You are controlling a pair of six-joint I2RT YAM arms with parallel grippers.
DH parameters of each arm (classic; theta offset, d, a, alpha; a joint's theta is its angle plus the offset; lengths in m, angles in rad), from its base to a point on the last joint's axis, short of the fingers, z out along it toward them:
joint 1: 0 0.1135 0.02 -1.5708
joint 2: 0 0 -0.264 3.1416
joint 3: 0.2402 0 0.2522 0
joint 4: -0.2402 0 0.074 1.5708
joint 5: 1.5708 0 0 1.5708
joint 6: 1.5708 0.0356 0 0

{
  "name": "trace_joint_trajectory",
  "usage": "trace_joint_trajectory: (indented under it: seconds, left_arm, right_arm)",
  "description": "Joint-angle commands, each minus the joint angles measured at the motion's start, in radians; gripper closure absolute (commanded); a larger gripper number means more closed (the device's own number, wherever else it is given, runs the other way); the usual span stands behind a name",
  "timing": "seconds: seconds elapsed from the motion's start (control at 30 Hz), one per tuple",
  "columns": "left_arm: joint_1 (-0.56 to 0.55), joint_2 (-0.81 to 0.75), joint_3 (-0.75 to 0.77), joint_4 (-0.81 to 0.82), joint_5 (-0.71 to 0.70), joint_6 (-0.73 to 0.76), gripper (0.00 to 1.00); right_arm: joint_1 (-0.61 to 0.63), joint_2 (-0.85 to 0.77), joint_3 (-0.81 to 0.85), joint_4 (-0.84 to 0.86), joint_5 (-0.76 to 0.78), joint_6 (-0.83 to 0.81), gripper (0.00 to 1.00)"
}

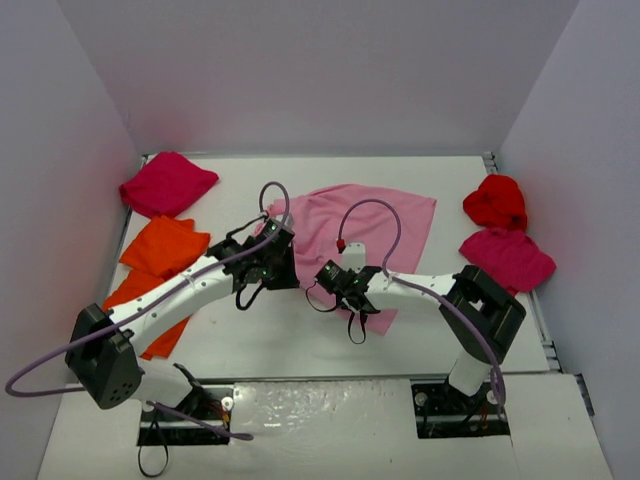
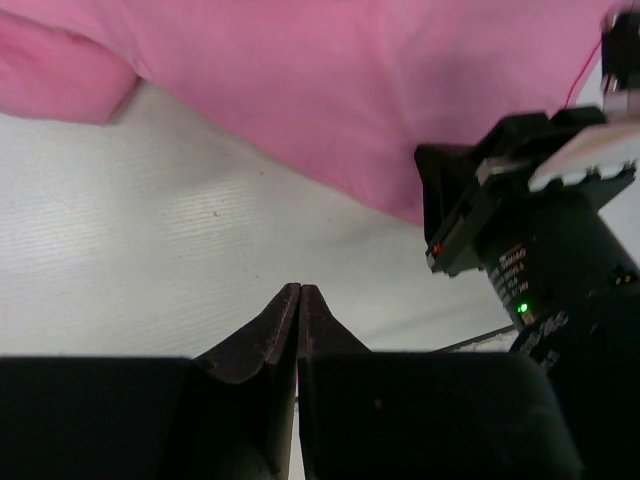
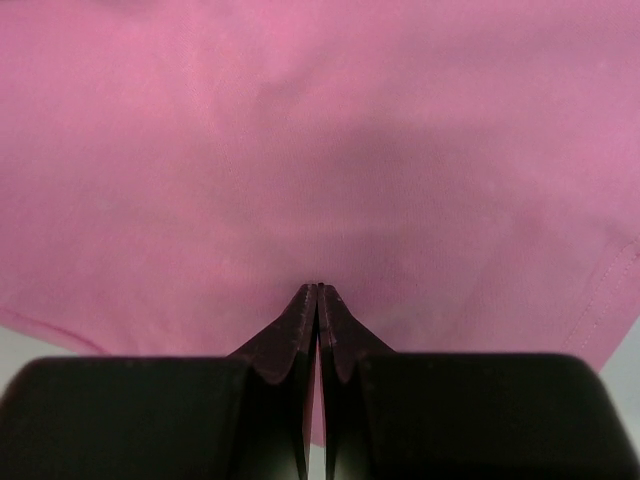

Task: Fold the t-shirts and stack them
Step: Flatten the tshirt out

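Light pink t-shirt [image 1: 365, 222] lies opened out mid-table, not folded yet. Its broad part spreads side to side beyond both sets of jaws, and a narrower bit runs back toward the near edge under the right arm.

Right gripper [image 3: 318, 288] hangs straight over that cloth: pink fills everything ahead of and beneath its tips, w/ a stitched hem off to its right. Jaws are pressed tight together, nothing seen between them.

Left gripper [image 2: 300, 290] is just off the shirt, over bare table [image 2: 150, 250]. The shirt's near edge lies ahead of its tips, slanting from far-left down toward the right. Its jaws are also closed flat and empty.

So the right arm is nearer, already above the fabric. The left needs a short reach fwd to meet the edge. Both prob. must open before any pinch.

Other shirts sit well apart: magenta [image 1: 167, 183] and orange [image 1: 165, 245] off left, red [image 1: 495, 200] and magenta [image 1: 507, 258] off right.
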Motion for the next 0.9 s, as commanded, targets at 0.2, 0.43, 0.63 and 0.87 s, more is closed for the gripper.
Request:
trace_joint_trajectory:
  seconds: [0.2, 0.43, 0.63, 0.87]
  left_arm:
    - [0.026, 0.034, 0.113, -0.065, -0.035, 0.067, 1.00]
    - [0.030, 0.019, 0.100, -0.091, -0.049, 0.069, 1.00]
    - [0.042, -0.015, 0.068, -0.110, -0.060, 0.069, 1.00]
    - [0.047, -0.035, 0.055, -0.096, -0.058, 0.062, 1.00]
  right_arm:
    - [0.063, -0.086, -0.171, -0.261, 0.008, 0.221, 1.00]
    - [0.122, -0.085, -0.165, -0.324, 0.027, 0.288, 1.00]
    - [0.277, -0.100, -0.153, -0.401, 0.098, 0.415, 1.00]
    - [0.386, -0.155, 0.085, -0.427, 0.306, 0.378, 1.00]
